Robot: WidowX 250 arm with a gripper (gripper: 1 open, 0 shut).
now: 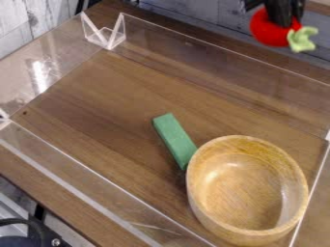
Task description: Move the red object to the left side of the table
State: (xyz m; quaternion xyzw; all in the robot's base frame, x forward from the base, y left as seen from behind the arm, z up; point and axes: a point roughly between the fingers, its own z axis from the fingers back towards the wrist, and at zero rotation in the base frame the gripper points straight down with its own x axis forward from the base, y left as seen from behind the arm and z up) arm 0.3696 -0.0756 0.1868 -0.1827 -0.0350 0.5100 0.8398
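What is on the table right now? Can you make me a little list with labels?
gripper: at the top right edge of the picture, shut on the red object
red object: round, green leaf tip, lifted off the table
green block: lying flat, touching the bowl's left side
wooden bowl: empty, front right
table: brown wood, clear low walls

Held in the end effector [277, 12] above the counter's [116, 106] far right corner: toy fruit [275, 28]. Near right on the counter: wooden bowl [246, 189], with block [175, 140] just left of its rim.
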